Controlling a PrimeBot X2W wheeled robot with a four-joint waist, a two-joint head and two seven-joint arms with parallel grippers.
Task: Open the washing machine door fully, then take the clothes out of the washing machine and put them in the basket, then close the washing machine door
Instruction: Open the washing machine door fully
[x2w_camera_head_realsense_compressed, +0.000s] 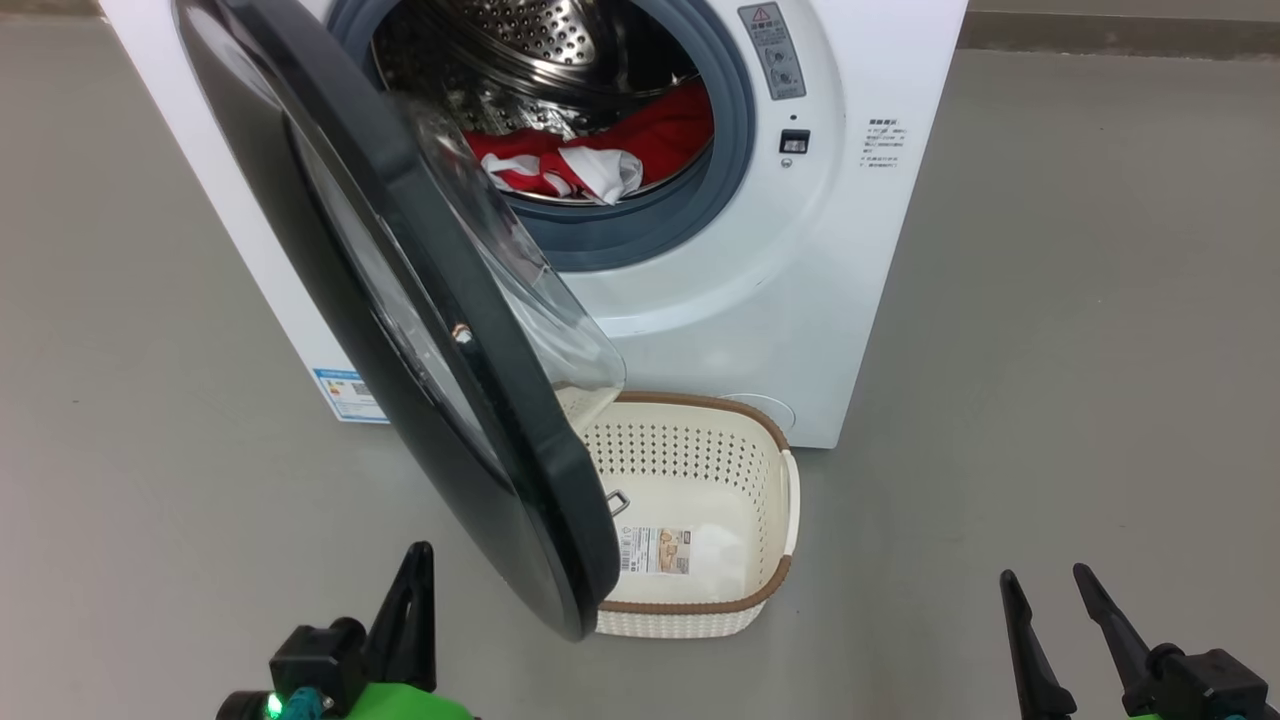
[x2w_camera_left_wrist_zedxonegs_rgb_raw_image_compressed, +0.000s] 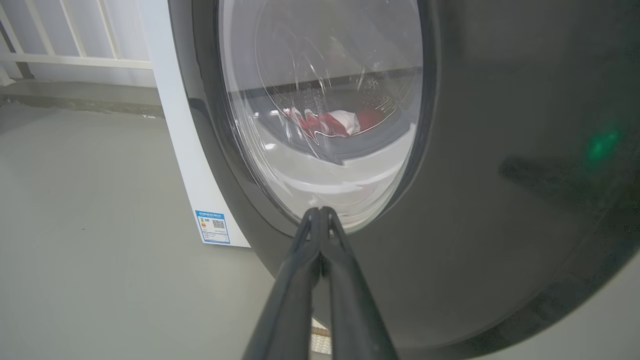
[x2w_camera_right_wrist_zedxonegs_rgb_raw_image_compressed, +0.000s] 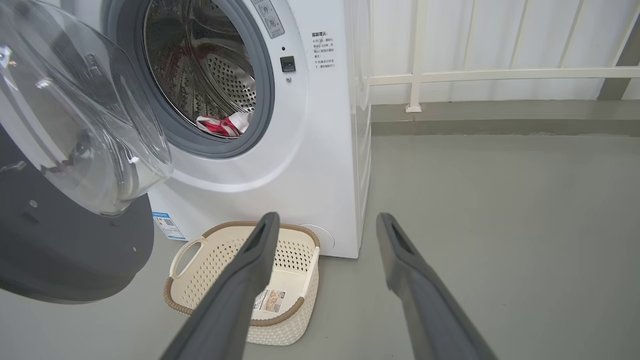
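The soft, light clothes (x2w_camera_head_realsense_compressed: 672, 135), lying at the front of the drum (x2w_camera_head_realsense_compressed: 540, 40), are judged best pinched at a raised fold; the left jaws are closed on nothing, the right jaws held wide.

A white railing (x2w_camera_right_wrist_zedxonegs_rgb_raw_image_compressed: 500, 74) has thin bars going up and one long bar going across. Right under the railing runs a low grey step (x2w_camera_right_wrist_zedxonegs_rgb_raw_image_compressed: 500, 117). In front of the railing lies a smooth grey floor (x2w_camera_right_wrist_zedxonegs_rgb_raw_image_compressed: 500, 225). Behind the railing is a white wall (x2w_camera_right_wrist_zedxonegs_rgb_raw_image_compressed: 555, 35).
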